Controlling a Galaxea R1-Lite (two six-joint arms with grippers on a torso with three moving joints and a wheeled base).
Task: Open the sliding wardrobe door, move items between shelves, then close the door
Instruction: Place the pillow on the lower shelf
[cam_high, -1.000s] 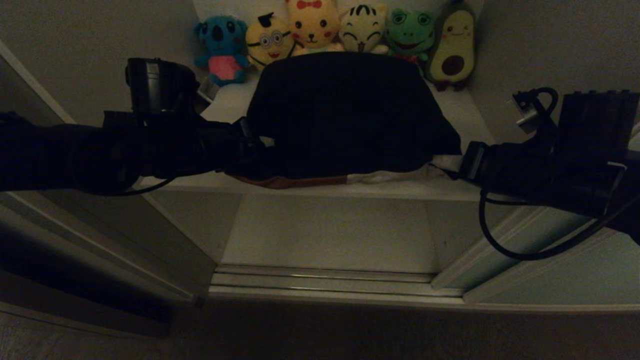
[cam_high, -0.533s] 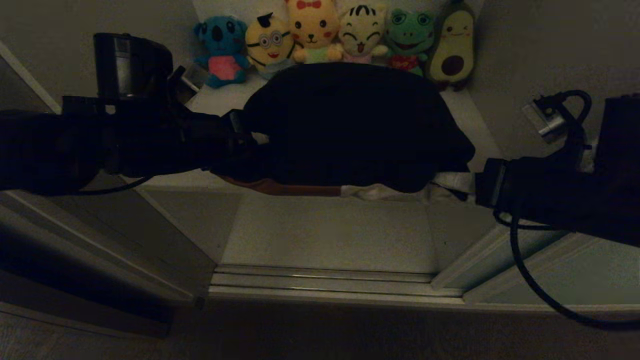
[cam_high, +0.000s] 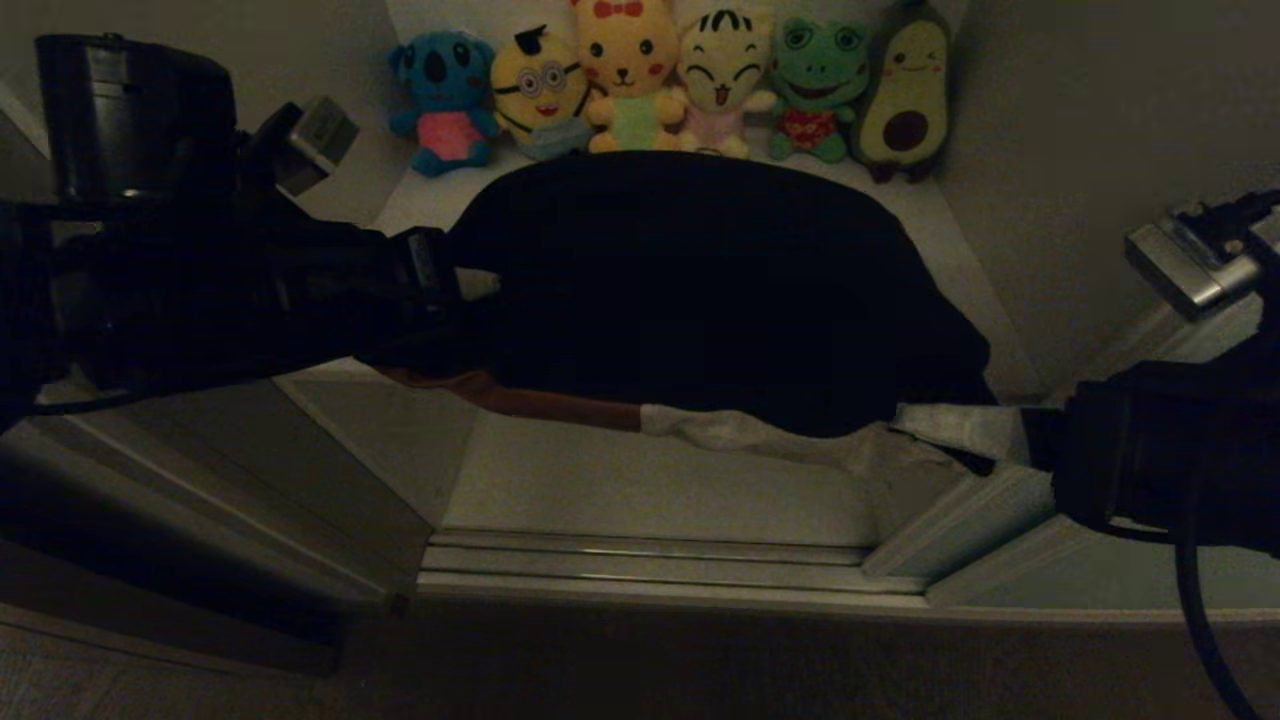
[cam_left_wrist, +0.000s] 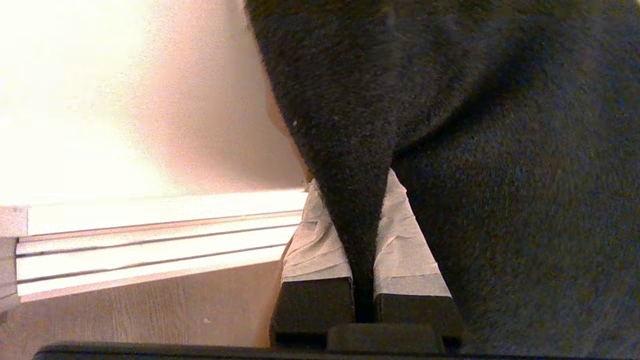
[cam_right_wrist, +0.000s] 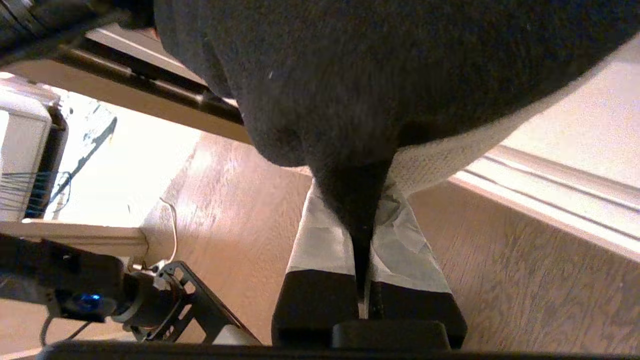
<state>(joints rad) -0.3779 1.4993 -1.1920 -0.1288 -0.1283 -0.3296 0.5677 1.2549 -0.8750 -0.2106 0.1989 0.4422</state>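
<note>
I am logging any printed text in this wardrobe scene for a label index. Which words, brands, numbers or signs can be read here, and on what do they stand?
None can be read.
The plush toys at the back of the shelf show only faces and coloured patches, no lettering.
The black garment, held by the left gripper and the right gripper, shows no tag or print.
The tape on the fingers is blank.
</note>
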